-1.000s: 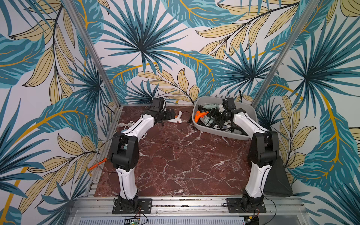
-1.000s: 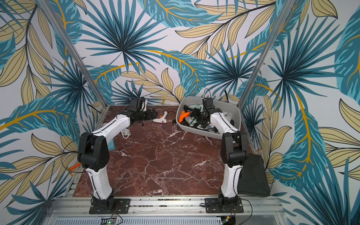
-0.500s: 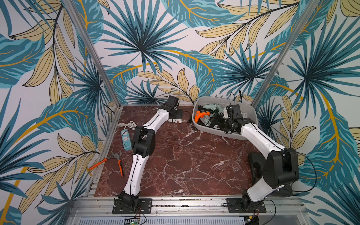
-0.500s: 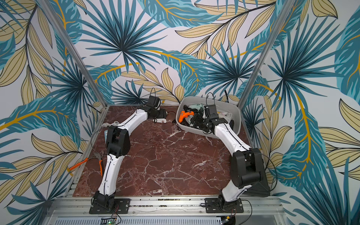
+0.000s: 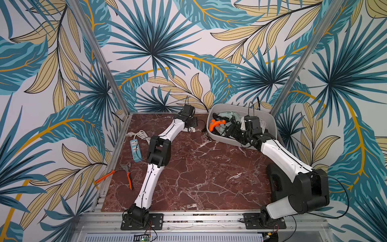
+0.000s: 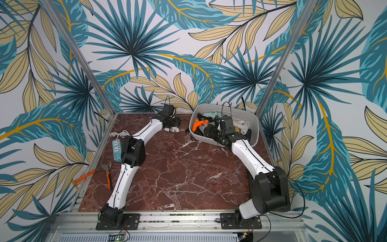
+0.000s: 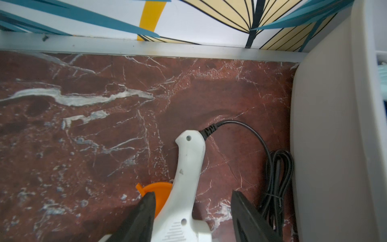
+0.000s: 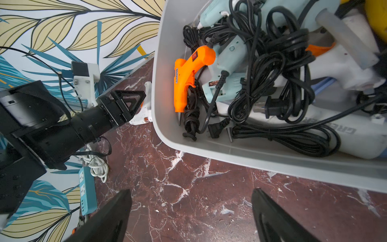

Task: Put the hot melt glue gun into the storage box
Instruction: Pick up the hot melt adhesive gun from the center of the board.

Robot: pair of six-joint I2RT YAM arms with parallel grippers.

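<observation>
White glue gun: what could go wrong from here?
The left hand straddles the glue gun off-centre, one finger at its orange trigger; closing may twist it.
Its black cord lies coiled against the storage box wall; it may trail and snag during the lift.
The box is crowded with tangled cords; the gun may perch on top.

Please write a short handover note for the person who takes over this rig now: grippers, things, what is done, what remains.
Left gripper: open, jaws on both sides of the white plastic hot melt glue gun, no grip yet.
Right gripper: open, empty, by the near wall of the large light grey plastic storage box.
The gun lies on the red-brown marble table beside the box; its black cord is bundled close to the box wall.
Done: approach only.
Left: close, lift gun with cord, put it in the box, release.
</observation>
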